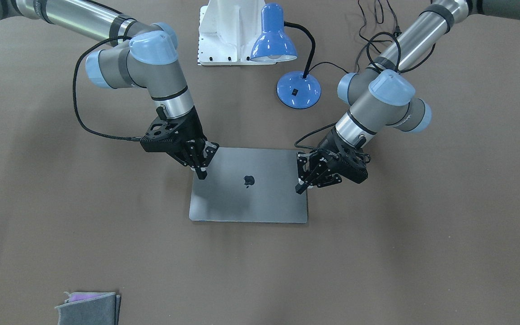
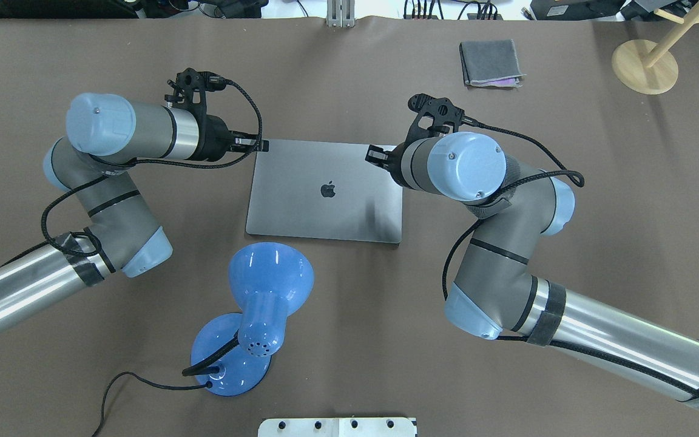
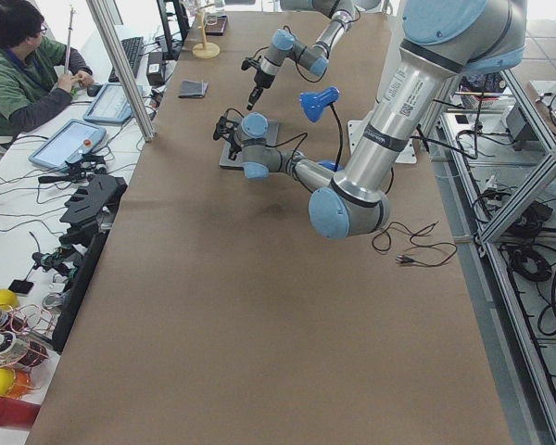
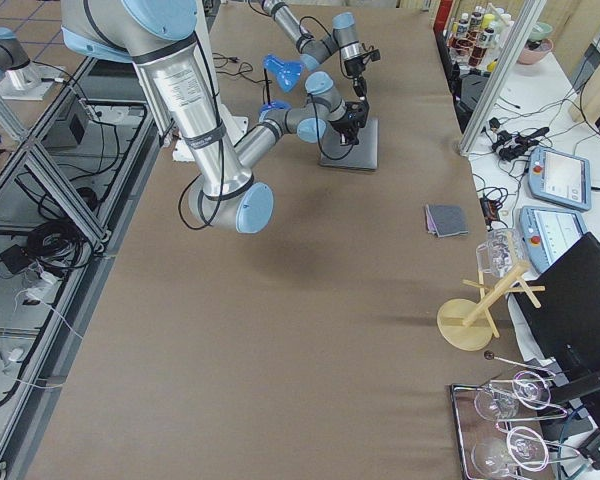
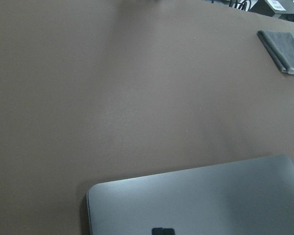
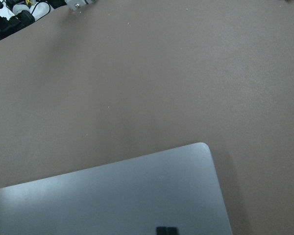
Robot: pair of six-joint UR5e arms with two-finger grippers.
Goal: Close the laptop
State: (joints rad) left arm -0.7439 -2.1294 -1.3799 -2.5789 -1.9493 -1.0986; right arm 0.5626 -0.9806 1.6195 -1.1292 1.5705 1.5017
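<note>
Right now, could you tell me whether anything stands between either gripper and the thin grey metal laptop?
Nothing visible does. The thin grey metal laptop lies flat, lid down, and the left gripper and right gripper are at its two side edges. The blue desk lamp stands apart, on the robot's side.

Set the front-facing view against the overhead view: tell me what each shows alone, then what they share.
Front-facing alone: the full fingers of the left gripper and right gripper, both apparently shut, tips down at the side edges of the laptop. Overhead alone: a wooden stand at its upper right, and clutter beyond the table. Both: that laptop, closed, the blue lamp and a folded grey cloth.
</note>
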